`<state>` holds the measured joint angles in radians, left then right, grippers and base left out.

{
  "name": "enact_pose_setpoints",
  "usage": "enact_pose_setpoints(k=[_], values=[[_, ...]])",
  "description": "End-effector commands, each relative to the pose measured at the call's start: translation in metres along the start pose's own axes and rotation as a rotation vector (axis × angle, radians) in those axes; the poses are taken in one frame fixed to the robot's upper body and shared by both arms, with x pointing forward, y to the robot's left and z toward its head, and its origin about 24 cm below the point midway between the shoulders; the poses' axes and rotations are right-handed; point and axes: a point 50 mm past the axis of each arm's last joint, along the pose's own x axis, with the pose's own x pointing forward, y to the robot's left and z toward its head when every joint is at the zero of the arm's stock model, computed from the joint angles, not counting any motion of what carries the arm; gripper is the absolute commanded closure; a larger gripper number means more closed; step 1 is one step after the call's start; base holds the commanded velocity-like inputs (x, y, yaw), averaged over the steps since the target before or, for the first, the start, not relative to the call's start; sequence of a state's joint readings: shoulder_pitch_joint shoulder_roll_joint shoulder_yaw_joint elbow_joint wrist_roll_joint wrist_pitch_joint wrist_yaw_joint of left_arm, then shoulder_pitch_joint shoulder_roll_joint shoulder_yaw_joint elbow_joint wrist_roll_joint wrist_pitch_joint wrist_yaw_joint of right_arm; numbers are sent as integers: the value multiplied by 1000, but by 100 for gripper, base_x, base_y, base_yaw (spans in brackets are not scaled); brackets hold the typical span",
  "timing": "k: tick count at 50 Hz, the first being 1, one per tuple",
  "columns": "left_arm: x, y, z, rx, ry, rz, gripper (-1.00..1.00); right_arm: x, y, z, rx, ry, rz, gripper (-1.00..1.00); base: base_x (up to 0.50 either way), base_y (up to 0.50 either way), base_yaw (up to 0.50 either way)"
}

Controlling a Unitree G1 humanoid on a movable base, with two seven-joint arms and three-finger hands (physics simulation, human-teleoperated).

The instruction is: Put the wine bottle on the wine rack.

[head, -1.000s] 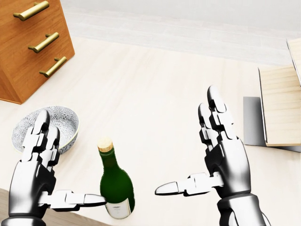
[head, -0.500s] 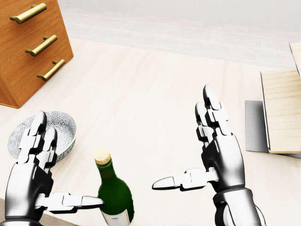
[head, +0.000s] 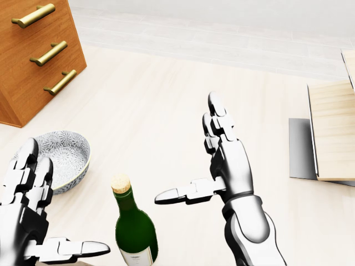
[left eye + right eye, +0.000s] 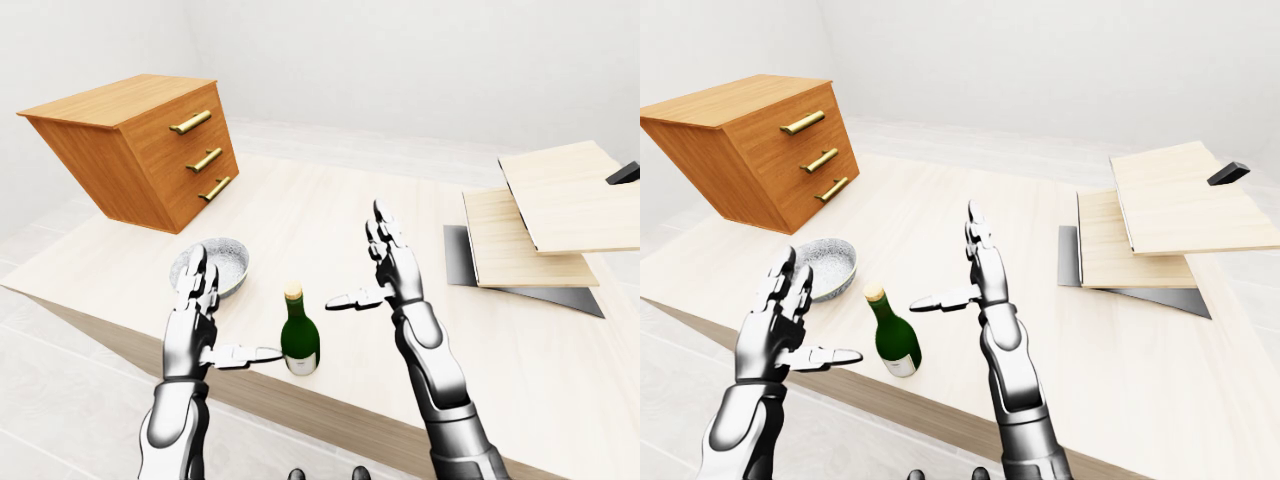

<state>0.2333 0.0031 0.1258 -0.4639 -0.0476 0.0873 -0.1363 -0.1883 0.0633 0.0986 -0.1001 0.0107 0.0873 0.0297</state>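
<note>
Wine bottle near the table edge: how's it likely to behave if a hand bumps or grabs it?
The wine bottle stands upright, tall on a narrow base, so a sideways bump near the cork would probably tip it. It looks like smooth glass, so likely slippery and breakable. It stands close to the table's near edge, so once tipped its round body might roll off.

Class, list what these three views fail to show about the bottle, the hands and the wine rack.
1. Wine bottle: its base is cut off by the head view's bottom edge; its label is too small to read in either eye view.
2. Left hand: the head view's left and bottom edges crop it.
3. Wine rack: no view shows anything clearly recognisable as one; the stacked boards run off the right edge.
4. Right hand: fully seen, open.
</note>
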Motion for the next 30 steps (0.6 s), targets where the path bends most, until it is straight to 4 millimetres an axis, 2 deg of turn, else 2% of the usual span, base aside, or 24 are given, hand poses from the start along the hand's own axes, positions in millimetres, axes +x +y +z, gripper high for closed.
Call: enact_pose_setpoints(k=[1,9,15,30], values=[[-9,7,7,5,-19,18,-100,8,13,-3,7,16,35,-100,0,0,0],[-8,10,8,6,-28,31,-100,-10,12,-4,-18,17,45,-100,0,0,0],[-7,10,8,5,-28,33,-100,-22,25,1,-11,-7,75,-100,0,0,0],[-6,10,5,5,-16,29,-100,-20,37,-12,3,50,107,-100,0,0,0]])
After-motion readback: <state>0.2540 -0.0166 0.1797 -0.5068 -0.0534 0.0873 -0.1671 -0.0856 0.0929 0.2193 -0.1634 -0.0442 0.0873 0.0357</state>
